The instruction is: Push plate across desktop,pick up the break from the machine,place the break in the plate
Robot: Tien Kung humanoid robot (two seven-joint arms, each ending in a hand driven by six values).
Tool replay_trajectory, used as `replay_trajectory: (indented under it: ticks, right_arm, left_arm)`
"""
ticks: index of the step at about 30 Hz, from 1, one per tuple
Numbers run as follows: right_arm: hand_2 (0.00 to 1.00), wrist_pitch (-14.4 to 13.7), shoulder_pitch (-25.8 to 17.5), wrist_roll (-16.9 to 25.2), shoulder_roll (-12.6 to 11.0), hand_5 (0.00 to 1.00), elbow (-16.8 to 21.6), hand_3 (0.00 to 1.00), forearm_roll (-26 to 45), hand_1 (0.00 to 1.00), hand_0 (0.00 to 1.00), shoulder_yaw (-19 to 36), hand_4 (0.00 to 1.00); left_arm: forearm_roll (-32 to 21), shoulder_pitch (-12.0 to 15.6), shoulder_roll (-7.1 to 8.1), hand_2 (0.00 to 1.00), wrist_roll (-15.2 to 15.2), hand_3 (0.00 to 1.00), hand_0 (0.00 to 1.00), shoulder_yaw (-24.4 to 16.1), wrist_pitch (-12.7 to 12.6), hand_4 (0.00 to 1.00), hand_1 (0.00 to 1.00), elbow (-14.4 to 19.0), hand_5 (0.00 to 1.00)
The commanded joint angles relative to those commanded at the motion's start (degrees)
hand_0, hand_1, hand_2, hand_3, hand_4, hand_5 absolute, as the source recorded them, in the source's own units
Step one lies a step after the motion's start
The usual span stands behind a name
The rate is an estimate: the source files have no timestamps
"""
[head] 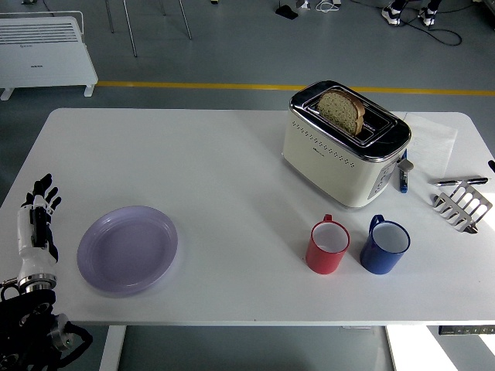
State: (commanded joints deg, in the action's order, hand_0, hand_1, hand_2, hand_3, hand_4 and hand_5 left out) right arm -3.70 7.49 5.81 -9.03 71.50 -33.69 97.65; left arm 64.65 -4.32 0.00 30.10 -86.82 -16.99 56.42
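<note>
A lilac plate (128, 249) lies on the white table (216, 162) near its front left. A cream and chrome toaster (344, 147) stands at the back right, with a slice of brown bread (341, 110) sticking up from one slot. My left hand (39, 224) is at the table's left edge, just left of the plate and apart from it, fingers spread and holding nothing. The right arm is barely visible at the far right edge.
A red mug (328, 246) and a blue mug (385, 245) stand in front of the toaster. A metal toast rack (464, 205) and a pen (461, 182) lie at the right edge. A white heater (42, 50) stands on the floor behind.
</note>
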Motion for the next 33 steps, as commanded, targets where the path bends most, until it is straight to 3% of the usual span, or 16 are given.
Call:
replay_trajectory:
  ticks: [7, 33]
  right_arm:
    - [0.688, 0.0, 0.1, 0.0, 0.0, 0.580, 0.0, 0.685, 0.0, 0.692, 0.769, 0.3, 0.534]
    - [0.688, 0.0, 0.6, 0.0, 0.1, 0.581, 0.1, 0.685, -0.1, 0.691, 0.768, 1.0, 0.532]
  left_arm:
    - [-0.3, 0.2, 0.01, 0.946, 1.6, 0.861, 0.843, 1.8, -0.9, 0.613, 0.885, -1.9, 0.998]
    - [-1.8, 0.5, 0.69, 0.950, 1.8, 0.867, 0.838, 7.9, -0.3, 0.612, 0.881, -5.6, 0.998]
